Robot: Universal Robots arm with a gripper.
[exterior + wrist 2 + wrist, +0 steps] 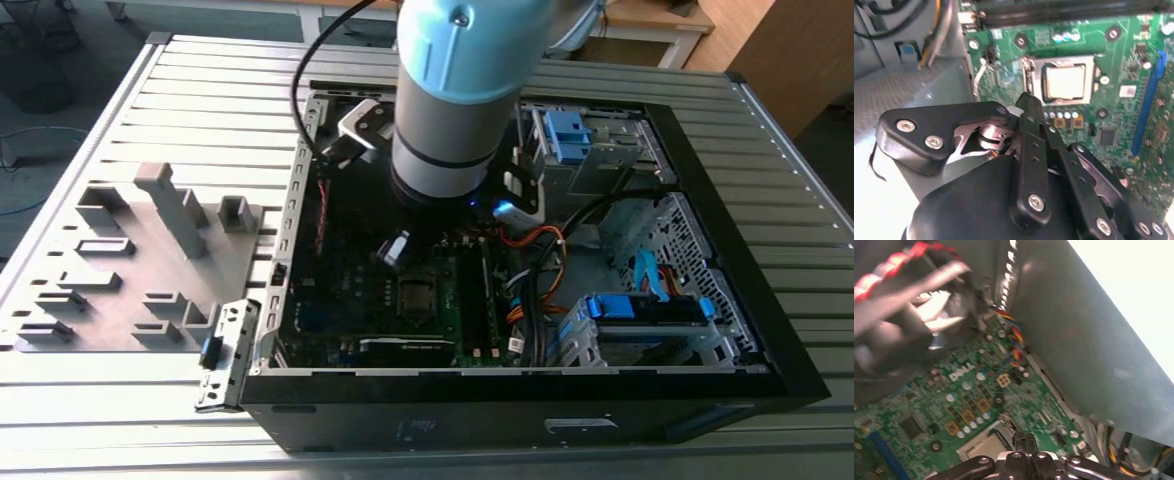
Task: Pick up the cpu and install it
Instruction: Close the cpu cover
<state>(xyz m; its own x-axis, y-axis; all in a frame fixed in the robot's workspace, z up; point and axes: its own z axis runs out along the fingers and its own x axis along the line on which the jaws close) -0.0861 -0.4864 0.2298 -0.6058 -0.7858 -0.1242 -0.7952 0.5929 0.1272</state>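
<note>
In the exterior view, a black open-sided metal computer case (534, 410) lies flat on a slatted silver aluminium table (200, 80). The silver cylindrical robot arm with a pale blue cap (454, 100) reaches down into the case at about 11 o'clock from the case's middle. Outside the case, at 9 o'clock, a grey plastic fixture plate with tall upright blocks (147, 250) rests on the table. Inside the case, a blue plastic drive caddy (647, 308) sits at 4 o'clock and orange cables (534, 240) run just beside the arm.

The small flat square cpu with a pale silvery metal top (1065, 82) lies flat in the bright metal socket frame (1029, 67) on the green circuit motherboard (1114, 100), at roughly 8 o'clock from the case's middle in the exterior view. An edge of it also shows in the first wrist view (979, 450).

The black link-armed gripper (1027, 102) hovers above the board, its tip near the socket frame and apart from the cpu. Its jaws look drawn together at the tip with nothing between them; the first wrist view (1024, 440) shows the same narrow pinched tip. A long blue plastic slot (1149, 100) stands on the board on the far side of the socket from the gripper. A red-sleeved cable (899, 262) crosses the first wrist view, blurred
</note>
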